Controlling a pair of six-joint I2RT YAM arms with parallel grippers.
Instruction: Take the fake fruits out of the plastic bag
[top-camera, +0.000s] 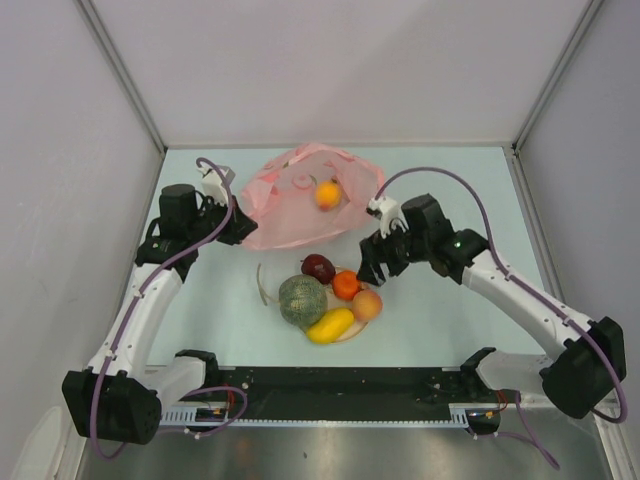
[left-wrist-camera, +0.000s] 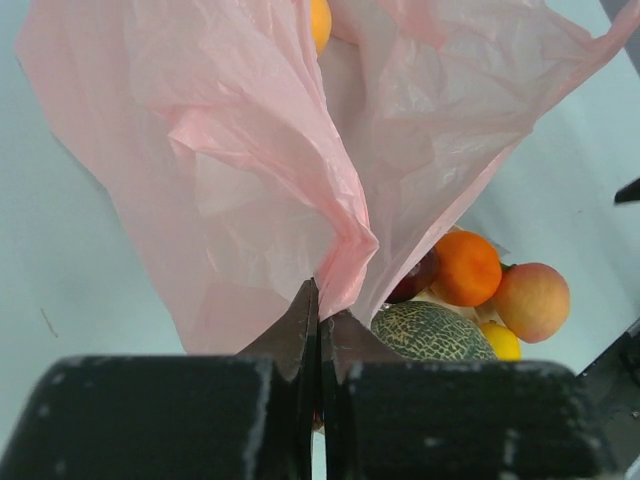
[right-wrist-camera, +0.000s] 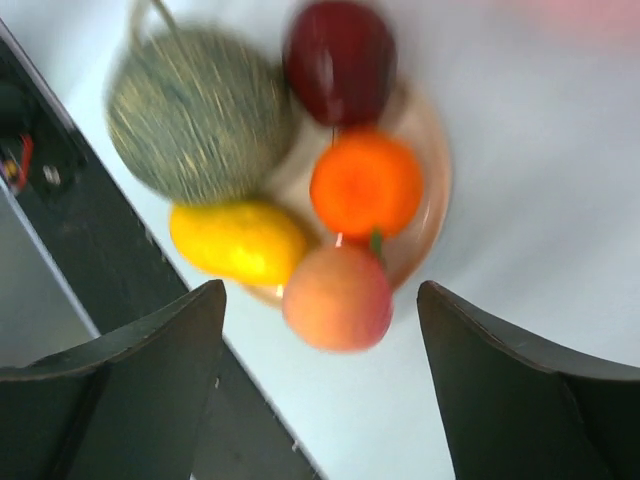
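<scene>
I counted five on the plate: melon, apple, orange, peach and yellow fruit, its length running from melon to peach. A sixth fruit sat inside the plastic bag, just beyond the plate. My left hand was clamped on a bag fold. My right hand hung spread and empty over the plate. Bare bench flanked the plate.

6 fake fruits, 1 plastic bag, 1 plate.

bag: thin crinkly pink plastic film, translucent, soft sheen | melon: rough netted rind, matt | apple: smooth, glossy | orange: smooth, slight shine | yellow fruit: smooth, glossy | plate: smooth cream glaze | table: smooth, matt
</scene>
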